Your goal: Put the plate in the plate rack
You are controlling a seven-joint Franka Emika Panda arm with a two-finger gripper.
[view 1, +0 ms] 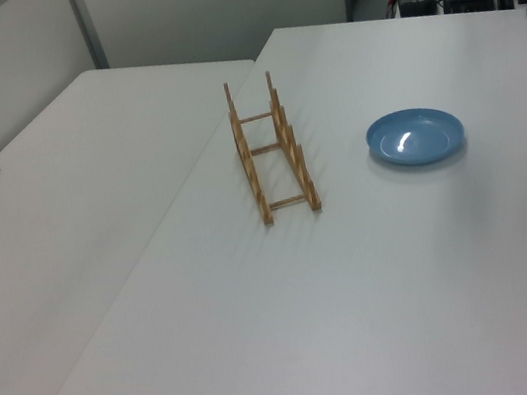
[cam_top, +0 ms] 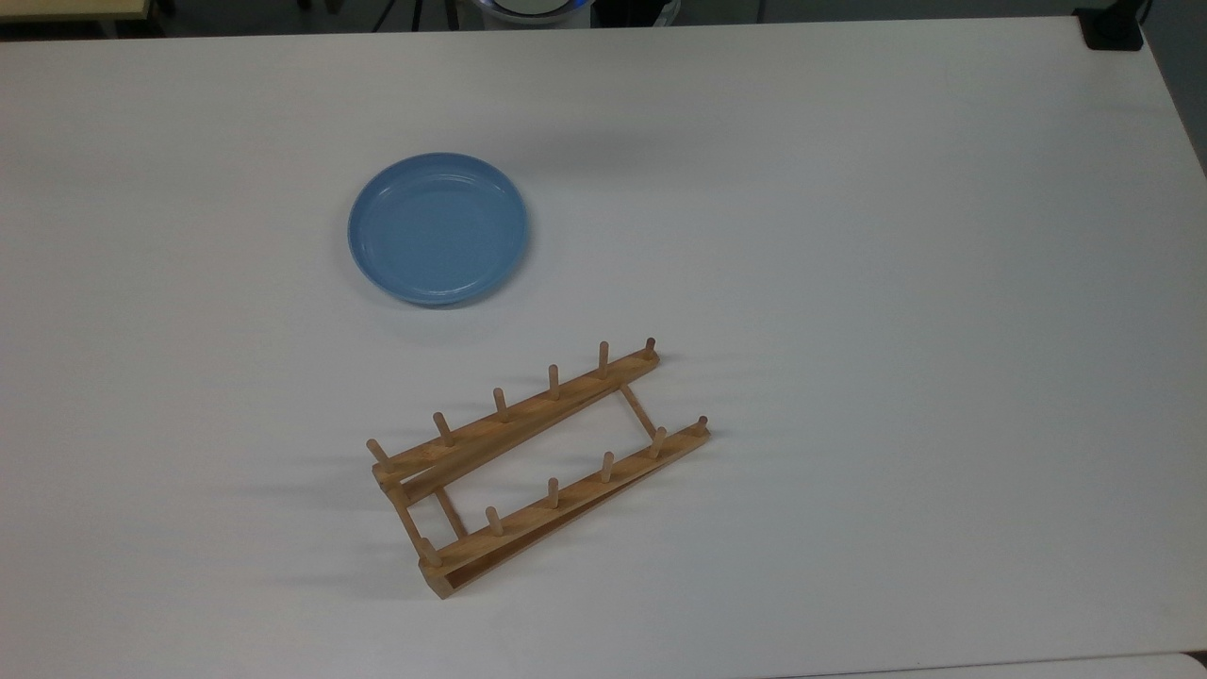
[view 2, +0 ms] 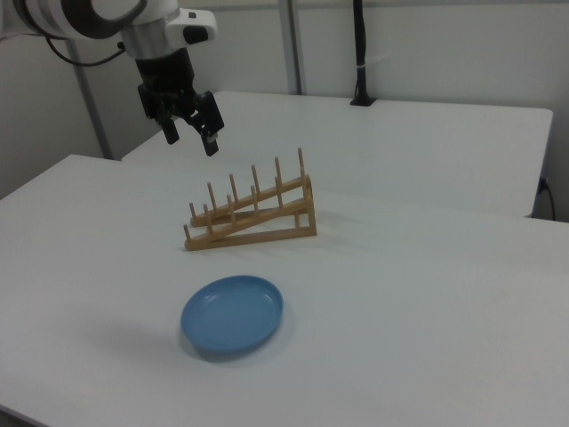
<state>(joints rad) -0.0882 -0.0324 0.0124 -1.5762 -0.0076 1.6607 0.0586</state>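
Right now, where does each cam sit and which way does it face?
Top view: high, looking down on the plate and plate rack.
Left view: raised at one table end, plate at the rack's right.
Right view: opposite side, plate nearest; the open gripper hangs in the air beyond the rack.
All three share plate, rack and white table.

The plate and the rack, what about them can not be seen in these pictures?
- Underside of the plate: it lies flat on the table, so its bottom is hidden in all three views.
- Plate rack: in the left view it is seen end-on, so its pegs overlap and cannot be counted there.
- Hand: in the right view the arm above it is cut off by the right view's top left edge.
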